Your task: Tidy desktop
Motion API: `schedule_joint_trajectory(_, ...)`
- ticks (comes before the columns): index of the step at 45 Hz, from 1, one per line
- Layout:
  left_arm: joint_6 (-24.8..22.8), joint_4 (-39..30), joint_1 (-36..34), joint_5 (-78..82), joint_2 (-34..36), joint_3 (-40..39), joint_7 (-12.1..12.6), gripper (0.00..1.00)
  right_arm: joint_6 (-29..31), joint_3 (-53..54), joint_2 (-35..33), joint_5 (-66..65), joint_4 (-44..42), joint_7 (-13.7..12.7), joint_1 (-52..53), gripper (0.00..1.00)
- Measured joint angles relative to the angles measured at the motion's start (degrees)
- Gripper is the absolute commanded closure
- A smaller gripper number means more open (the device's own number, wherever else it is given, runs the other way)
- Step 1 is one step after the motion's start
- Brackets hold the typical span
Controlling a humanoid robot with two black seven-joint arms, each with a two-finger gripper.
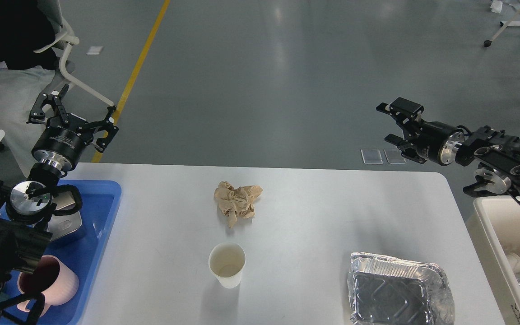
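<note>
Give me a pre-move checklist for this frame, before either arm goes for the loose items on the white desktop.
1. Left gripper open and empty: ok.
2. Right gripper open and empty: ok.
3. Both grippers raised off the desktop, touching nothing: ok.
4. Crumpled brown paper, paper cup and foil tray lie apart from each other, each open to a grasp from above: ok.
5. Paper cup upright; whether liquid remains inside: cannot tell.
6. Room in the white bin at the right edge: cannot tell, mostly out of view.
</note>
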Motion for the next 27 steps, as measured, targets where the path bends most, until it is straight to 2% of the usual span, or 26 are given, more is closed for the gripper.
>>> schedule_joint_trajectory(2, 0.0, 0.0, 0.03, -0.02, -0.07, 0.0, -0.11, 0.01, -2.25, 0.12, 0.23, -0.15, -0.19, 0.08, -0.46, 0.0)
schedule_joint_trajectory(8, 0.0, 0.07, 0.04, -0.02, -0.18, 0.0, -0.22, 0.01, -5.24, 0.31, 0.68, 0.27, -0.44, -0.43, -1.25, 0.0)
schedule_joint_trajectory(20, 0.0, 0.07, -0.02, -0.02, -0.43, 0.0, -0.29, 0.01, -1.13, -0.05, 0.13, -0.76, 1.64, 0.16, -2.37, 0.0)
schedule_joint_trajectory(27, -0.1, 0.07, 0.14, -0.02, -0.58, 0.0, -0.32, 0.01, -0.12, -1.41, -4.61, -9.45, 9.95, 0.12, -2.64, 0.0)
